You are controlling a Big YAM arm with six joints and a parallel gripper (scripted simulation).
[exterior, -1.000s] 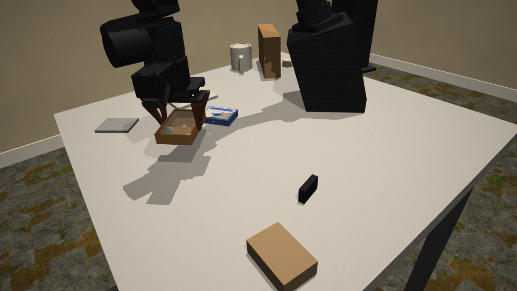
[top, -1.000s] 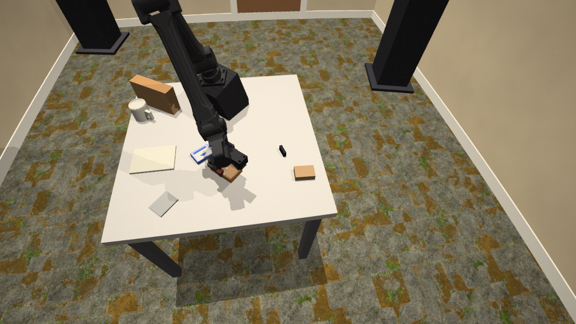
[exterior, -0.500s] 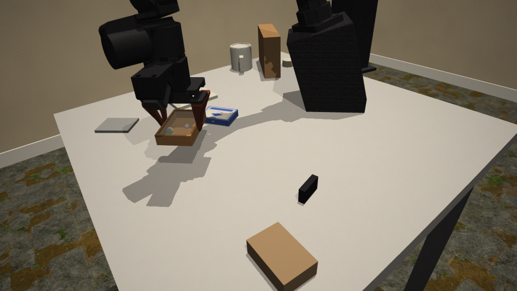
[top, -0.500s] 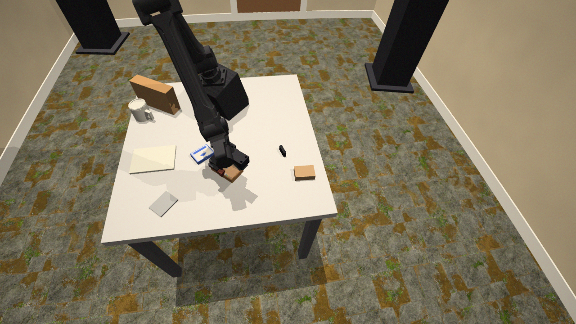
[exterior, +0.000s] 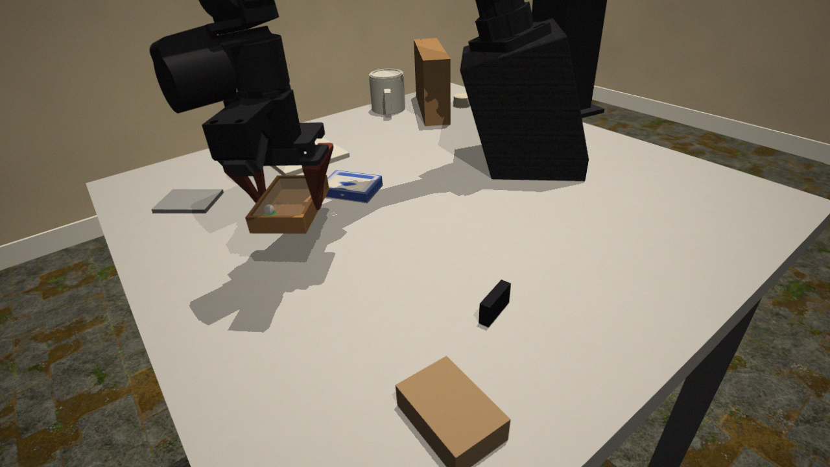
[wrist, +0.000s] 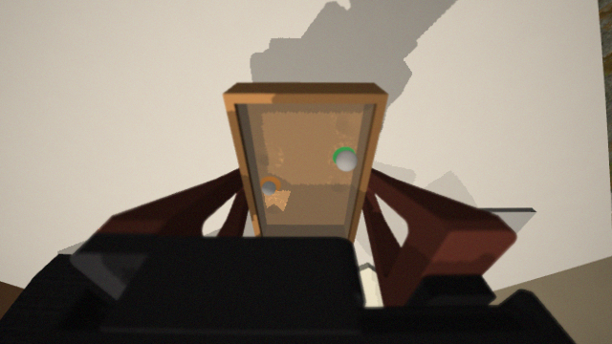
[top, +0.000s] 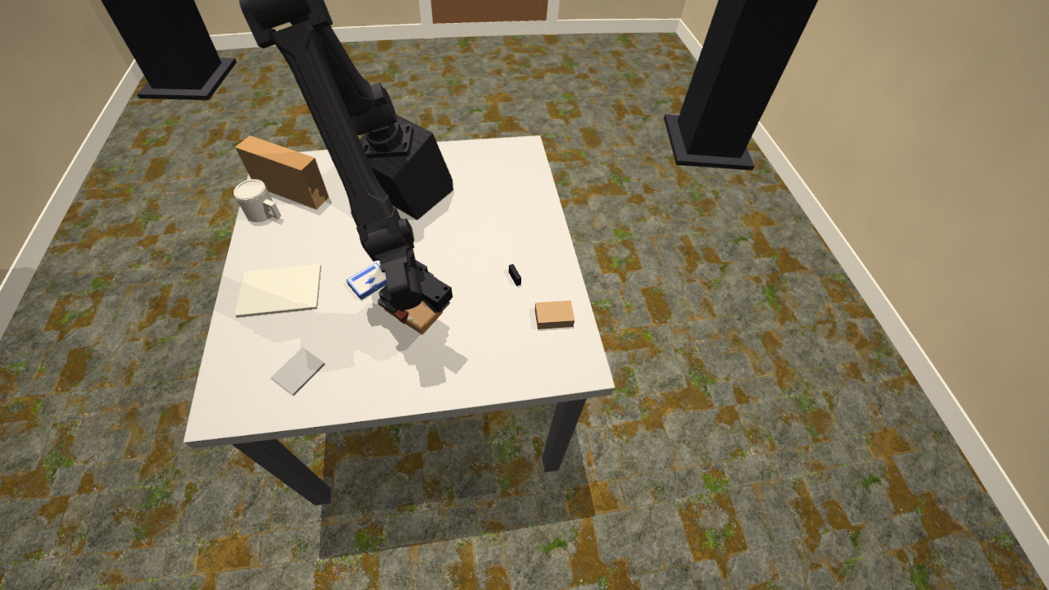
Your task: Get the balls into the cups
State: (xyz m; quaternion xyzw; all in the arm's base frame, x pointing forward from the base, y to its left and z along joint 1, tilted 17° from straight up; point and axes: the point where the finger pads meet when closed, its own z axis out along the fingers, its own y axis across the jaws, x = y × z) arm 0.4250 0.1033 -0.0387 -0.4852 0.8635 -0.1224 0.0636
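Between fingers, wooden puzzle [wrist: 306, 143] lengthwise outward

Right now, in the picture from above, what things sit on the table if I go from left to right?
White mug → cream board → blue-and-white box → wooden puzzle held in the gripper → small black block → tan box.

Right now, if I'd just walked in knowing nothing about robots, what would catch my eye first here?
Probably the tall black arm leaning over the white table, its claw clamped on a small wooden puzzle held just above the surface. Look closer and two grey balls sit inside it, the large ball at a green cup, the small ball at an orange cup.
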